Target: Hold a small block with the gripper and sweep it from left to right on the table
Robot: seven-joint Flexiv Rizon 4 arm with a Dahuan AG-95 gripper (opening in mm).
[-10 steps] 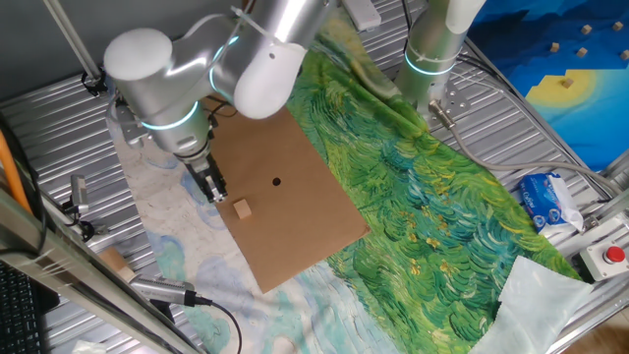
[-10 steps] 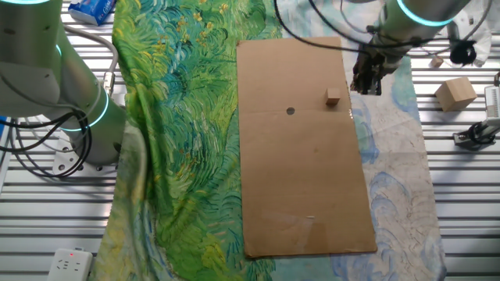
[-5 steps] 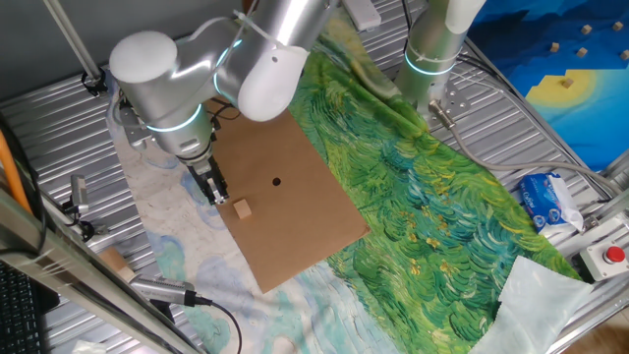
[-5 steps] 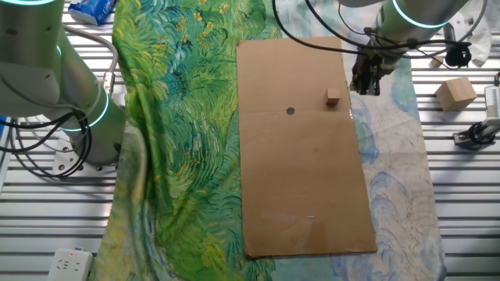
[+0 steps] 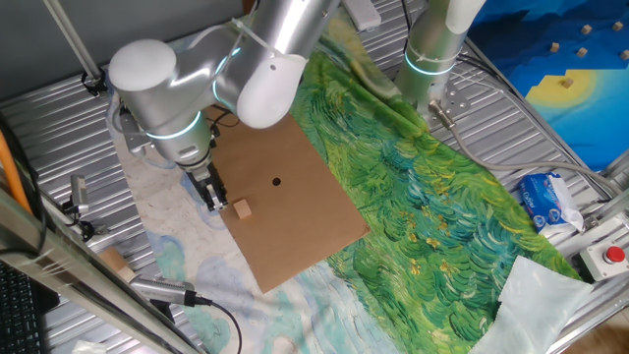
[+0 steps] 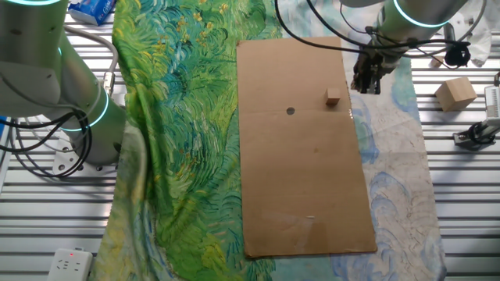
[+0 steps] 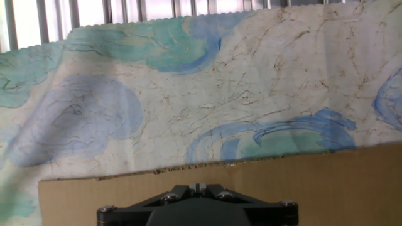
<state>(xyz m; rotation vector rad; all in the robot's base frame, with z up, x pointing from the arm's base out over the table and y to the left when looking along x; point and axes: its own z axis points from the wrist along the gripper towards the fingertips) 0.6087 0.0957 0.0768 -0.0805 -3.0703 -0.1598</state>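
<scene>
The small block [image 5: 241, 208] is a tiny tan cube lying near the left edge of the brown cardboard [image 5: 295, 216]; it also shows in the other fixed view [image 6: 333, 96]. My black gripper [image 5: 213, 201] hangs just left of the block, over the cardboard's edge and the pale-blue cloth [image 5: 162, 211], apart from the block. In the other fixed view the gripper [image 6: 366, 84] stands just right of the block. In the hand view the fingertips [image 7: 198, 187] are pressed together with nothing between them, and the block is out of sight.
A bigger wooden chunk [image 6: 455, 94] lies on the ribbed metal beyond the cloth. A second silver arm column [image 5: 432, 49] stands at the back beside the green cloth [image 5: 423, 197]. A tissue packet [image 5: 548, 202] and a red button [image 5: 614, 256] sit at the right.
My gripper has shifted slightly lower and nearer the block. The block has not moved.
</scene>
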